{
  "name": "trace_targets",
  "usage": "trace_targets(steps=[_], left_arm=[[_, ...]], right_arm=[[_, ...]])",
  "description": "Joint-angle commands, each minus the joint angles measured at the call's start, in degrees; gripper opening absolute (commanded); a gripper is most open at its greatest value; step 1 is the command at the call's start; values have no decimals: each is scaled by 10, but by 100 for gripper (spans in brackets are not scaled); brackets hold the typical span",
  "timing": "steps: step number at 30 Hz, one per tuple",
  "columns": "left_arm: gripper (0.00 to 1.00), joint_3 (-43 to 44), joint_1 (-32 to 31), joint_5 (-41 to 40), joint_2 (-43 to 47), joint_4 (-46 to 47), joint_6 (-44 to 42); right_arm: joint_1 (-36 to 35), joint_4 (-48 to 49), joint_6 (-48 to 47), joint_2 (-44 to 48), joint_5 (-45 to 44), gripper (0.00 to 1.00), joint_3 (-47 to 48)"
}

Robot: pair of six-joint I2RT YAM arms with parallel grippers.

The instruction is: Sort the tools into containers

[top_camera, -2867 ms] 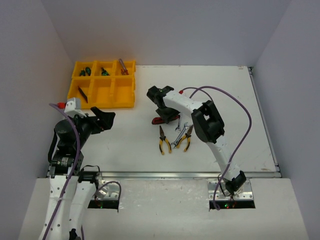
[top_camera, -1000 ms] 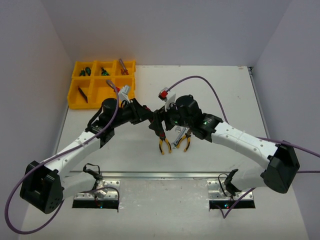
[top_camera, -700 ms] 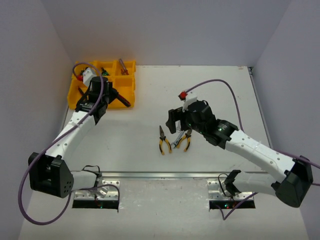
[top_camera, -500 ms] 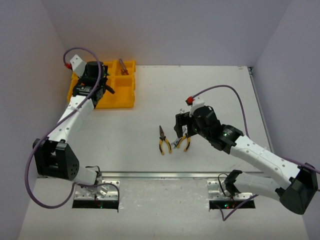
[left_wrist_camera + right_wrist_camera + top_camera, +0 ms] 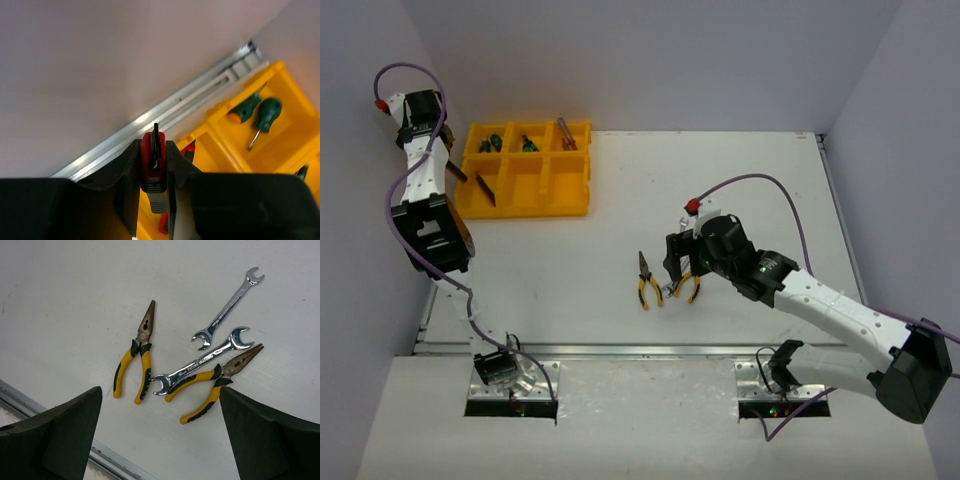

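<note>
My left gripper (image 5: 152, 150) is shut on a red-black utility knife (image 5: 153, 172), held at the far left edge of the yellow tray of containers (image 5: 570, 210); in the top view that gripper (image 5: 450, 168) hangs beside the tray's left wall. Two green screwdrivers (image 5: 259, 112) lie in the back-left compartment. My right gripper (image 5: 160, 440) is open above the tools left on the table: two yellow-handled pliers (image 5: 134, 367) (image 5: 215, 385) and two silver wrenches (image 5: 200, 365) (image 5: 227, 310). Nothing is between its fingers.
The back compartments hold more green screwdrivers (image 5: 528, 143) and red-handled pliers (image 5: 566, 133); a dark tool (image 5: 485, 188) lies in the front-left one. The left wall is close to my left arm. A metal rail (image 5: 100, 450) runs along the table's near edge.
The knife passed from my right gripper to my left, which swung with it from mid-table to the tray's far left edge. My right gripper opened and drew back over the pliers and wrenches.
</note>
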State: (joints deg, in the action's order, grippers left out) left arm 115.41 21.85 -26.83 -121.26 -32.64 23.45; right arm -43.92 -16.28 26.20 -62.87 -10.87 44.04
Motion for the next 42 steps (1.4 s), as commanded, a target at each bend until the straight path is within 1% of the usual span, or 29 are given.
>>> trace_targets(steps=[1,4,10,13,17,21,22,25,30,32,34,36,39,41,42], left_arm=[[0,31,-7,120,-16,-4,-41],[0,27,-6,141,-24,-1,-39],[0,11,-7,138,-50,2,-51],[1,13,-7,152,-67,0,-60],[8,31,-9,143,-77,-22,-63],[12,34,-13,174,-68,-20,-65],[12,38,-18,169,-69,-28,-66],[5,81,-28,147,-76,-64,-66],[3,106,-26,173,-65,-92,-48],[6,138,-20,188,-77,-118,-41],[8,172,-19,178,-97,-144,-42],[8,172,-18,159,-100,-148,-44],[8,149,-19,154,-104,-137,-44],[11,148,-20,156,-113,-136,-45],[15,152,-21,149,-121,-139,-45]], right_arm=[[2,30,4,-5,3,99,-3],[2,31,3,-4,1,99,-3],[2,36,3,-5,11,99,-6],[2,37,3,-1,13,99,-7],[1,41,3,2,18,99,-9],[2,44,3,-4,22,99,-9],[1,45,3,-6,24,99,-9],[2,44,3,-10,26,99,-6],[2,45,3,-9,27,99,-7],[2,46,3,-9,26,99,-7],[2,45,4,-8,27,99,-7],[2,46,4,-6,28,99,-9],[2,47,5,-2,28,99,-12],[2,48,6,-1,28,99,-12],[2,48,5,-1,29,99,-12]])
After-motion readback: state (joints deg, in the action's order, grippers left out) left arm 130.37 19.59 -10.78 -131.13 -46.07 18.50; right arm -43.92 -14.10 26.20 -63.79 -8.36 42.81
